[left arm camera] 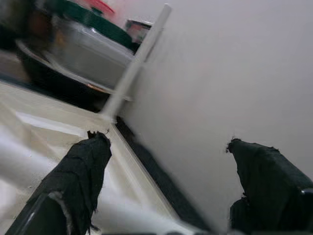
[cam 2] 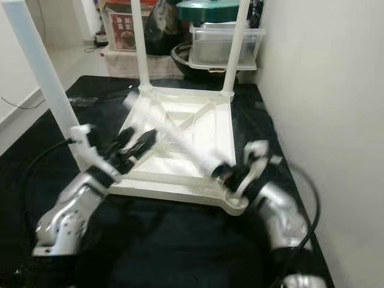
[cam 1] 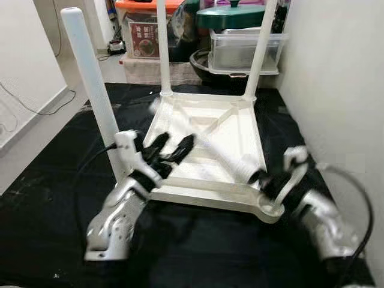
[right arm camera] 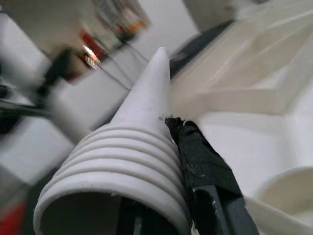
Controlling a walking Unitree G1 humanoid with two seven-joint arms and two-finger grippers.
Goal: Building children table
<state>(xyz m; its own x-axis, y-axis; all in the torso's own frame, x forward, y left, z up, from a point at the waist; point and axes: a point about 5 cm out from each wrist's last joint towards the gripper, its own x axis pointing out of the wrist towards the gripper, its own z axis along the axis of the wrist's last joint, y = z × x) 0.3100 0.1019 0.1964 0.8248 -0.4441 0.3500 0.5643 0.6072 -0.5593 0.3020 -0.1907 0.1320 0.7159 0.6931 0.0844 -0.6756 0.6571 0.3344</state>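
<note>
White plastic upturned tabletop lying on black floor sheet, three legs up. Right pincer gripping loose threaded white leg beside empty corner socket; risking cross-threading if tilted. Left pincer hovering wide.

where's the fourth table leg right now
The loose leg lies slanted across the upturned tabletop, its threaded end gripped by the right end effector beside the empty corner socket.
</note>
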